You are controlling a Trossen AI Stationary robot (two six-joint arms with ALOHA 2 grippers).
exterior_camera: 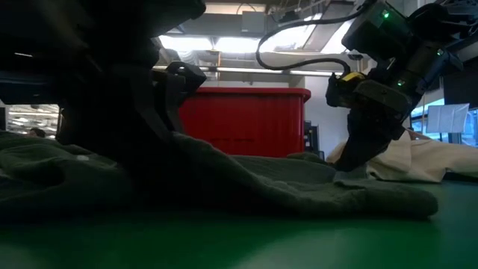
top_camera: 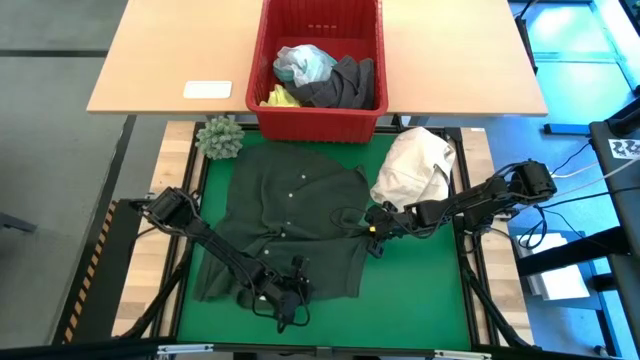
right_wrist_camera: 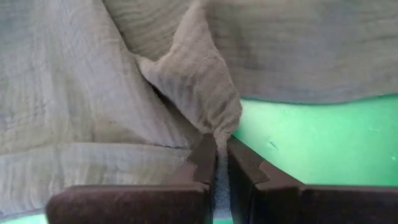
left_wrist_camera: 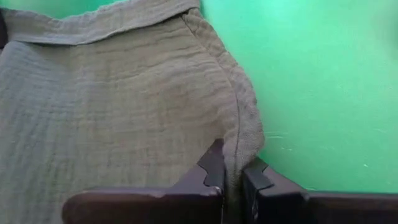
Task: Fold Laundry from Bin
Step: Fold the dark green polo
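The dark green-black shirt (top_camera: 290, 220) lay spread flat on the green mat (top_camera: 420, 290), buttons up the middle, its collar end toward the bin and its hem toward the near edge of the table. My left gripper (top_camera: 285, 300) was down at that near hem, and my left fingers (left_wrist_camera: 211, 171) were clamped together on the seamed edge of the cloth, the fold of fabric pinched between them with bare mat just beside it. My right gripper (top_camera: 375, 228) was at the shirt's right side, where my right fingers (right_wrist_camera: 205, 158) were closed on a small peak of the same cloth, drawn up into a point above the mat. In the low view that right gripper (exterior_camera: 358, 161) stood on the shirt's edge, with the fabric running out in a low, rumpled ridge across the table.

Beyond the shirt's collar end stood the red bin (top_camera: 320, 110), set on the wooden table (top_camera: 170, 50) behind the mat. In it lay the rest of the laundry: a grey garment (top_camera: 345, 85), a light turquoise-blue one (top_camera: 300, 62) and a corner of bright yellow (top_camera: 278, 97), all heaped at the end of the bin nearest me.

Just right of the shirt, near my right arm, sat a cream-white cloth bundle (top_camera: 415, 165), touching or nearly touching the shirt's edge; I could not tell which. A small green spiky ball (top_camera: 220, 135) rested at the mat's far left corner, beside the bin. A white card (top_camera: 208, 89) lay on the wooden table, well apart from everything else.
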